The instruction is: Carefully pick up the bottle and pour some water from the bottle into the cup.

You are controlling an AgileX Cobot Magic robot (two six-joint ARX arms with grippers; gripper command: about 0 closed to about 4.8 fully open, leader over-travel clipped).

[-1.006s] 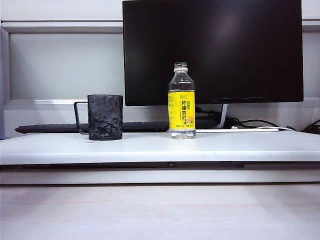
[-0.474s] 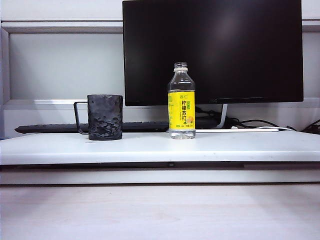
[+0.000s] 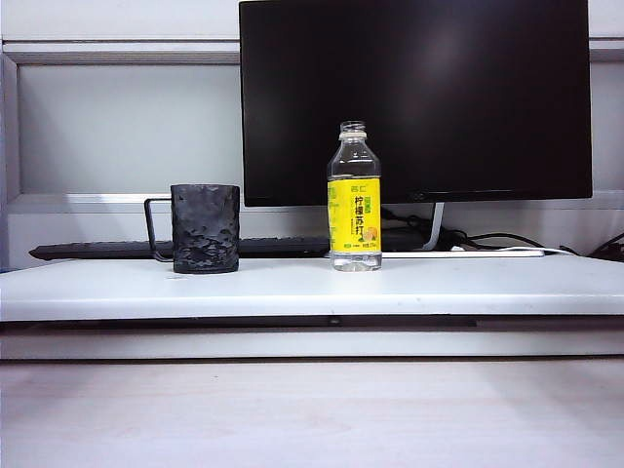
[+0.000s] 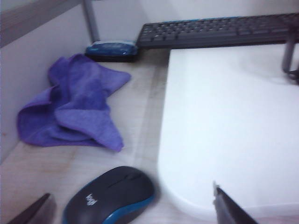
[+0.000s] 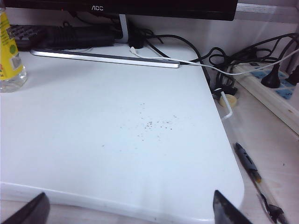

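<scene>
Bottle [image 3: 354,200] stands uncapped, well ahead of the right gripper [image 5: 128,210], jaws wide, empty. Left gripper [image 4: 135,210], wide too, is far from the cup [image 3: 205,228]; grasp the bottle low, keeping it upright

White desk [image 3: 468,288], dark monitor [image 3: 414,97] (apparently off)

The exterior camera sat low and level, facing the front edge of the white worktop [image 3: 409,288] with the monitor [image 3: 414,97] behind. The left wrist camera looked down on the worktop's left corner, near a mouse [image 4: 110,196]. The right wrist camera looked down over the right corner, sharing the bottle [image 5: 8,51] with the exterior view.
</scene>
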